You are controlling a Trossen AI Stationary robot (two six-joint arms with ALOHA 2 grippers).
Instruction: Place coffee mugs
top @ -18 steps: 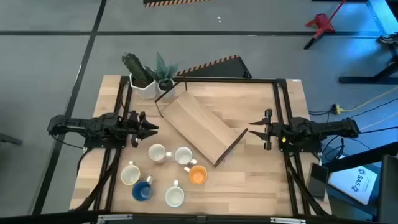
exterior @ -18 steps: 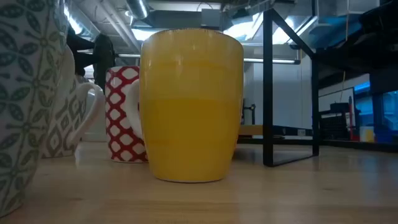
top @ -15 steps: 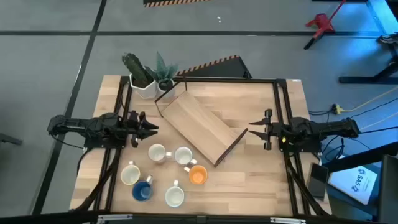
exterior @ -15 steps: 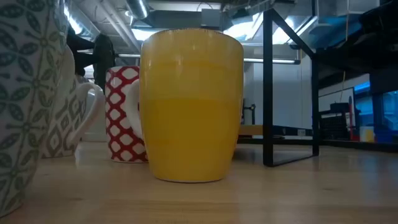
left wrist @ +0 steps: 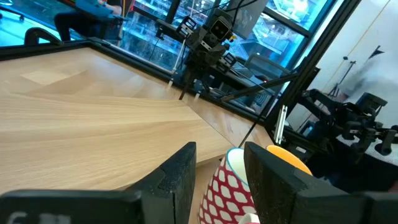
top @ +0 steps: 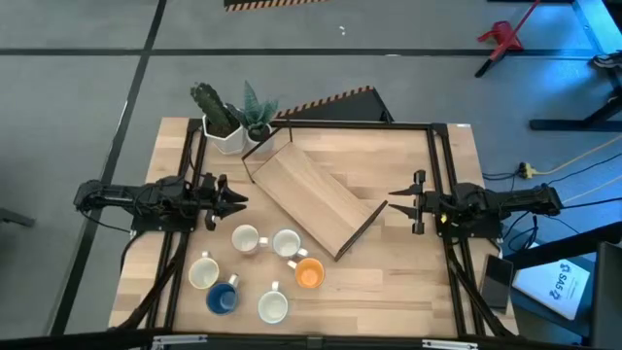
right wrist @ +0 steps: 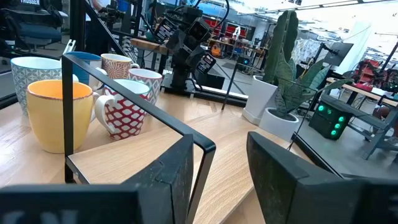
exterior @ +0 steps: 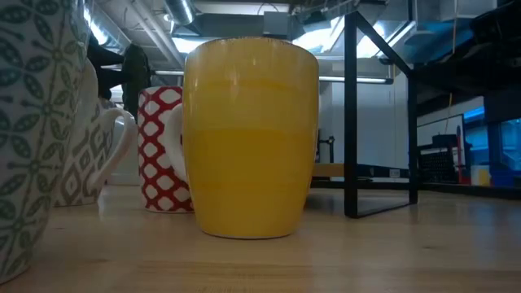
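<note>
A: Where do we have the mugs?

B: Six, bunched toward the worktop's front edge, left of centre. Orange mug (top: 309, 275) sits just off the wooden tray (top: 316, 199) corner, red-patterned mug (top: 286, 243) beside it, blue mug (top: 223, 297) nearer the front edge. We see the tray lying diagonally mid-worktop.

A: Grippers?

B: Left gripper (top: 231, 202) hangs at the left edge, fingers parted, nothing held. Right gripper (top: 400, 206) at the right edge, fingers spread, nothing held either.

A: Anything else?

B: Two potted plants (top: 230, 122) at the back-left corner
</note>
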